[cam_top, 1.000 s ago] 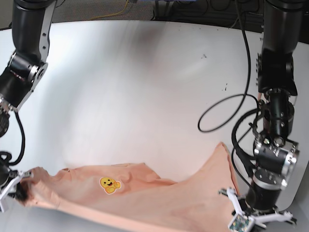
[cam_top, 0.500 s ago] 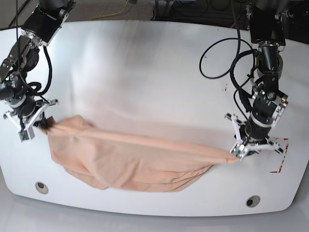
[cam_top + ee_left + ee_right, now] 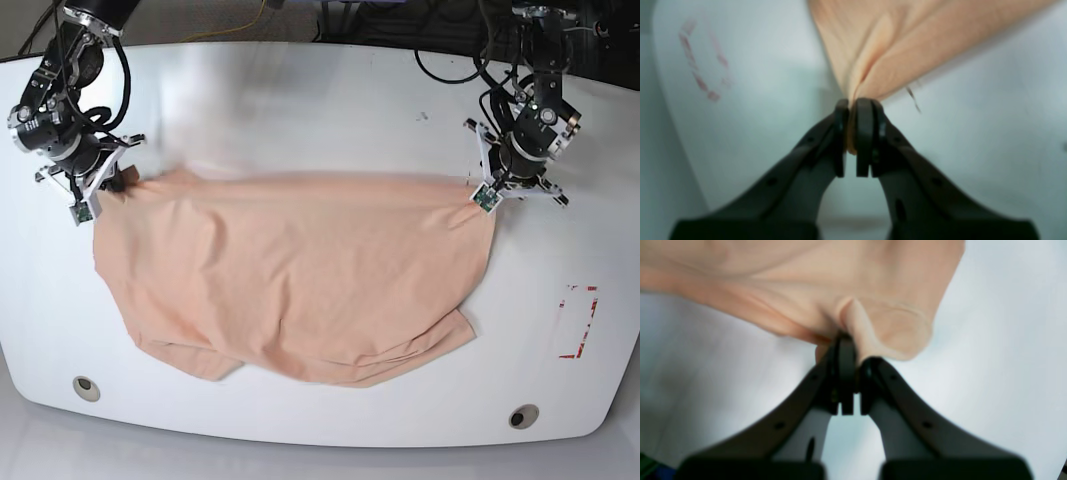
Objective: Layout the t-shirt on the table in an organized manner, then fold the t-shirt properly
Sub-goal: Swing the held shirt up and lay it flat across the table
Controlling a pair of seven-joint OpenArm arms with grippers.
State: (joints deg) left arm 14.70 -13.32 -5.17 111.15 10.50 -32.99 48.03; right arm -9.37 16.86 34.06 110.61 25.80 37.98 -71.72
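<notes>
A white table (image 3: 320, 110) with curved edges fills the base view, with round holes near its lower left (image 3: 86, 386) and lower right (image 3: 523, 415) and a red rectangle outline (image 3: 578, 322) at the right. Dark floor and cables show along the top edge. No writing is readable. The peach-pink t-shirt (image 3: 290, 275) lies spread across the middle of the table. The left gripper (image 3: 482, 194), at the upper right, pinches one top corner; the right gripper (image 3: 112, 183), at the upper left, pinches the other.
</notes>
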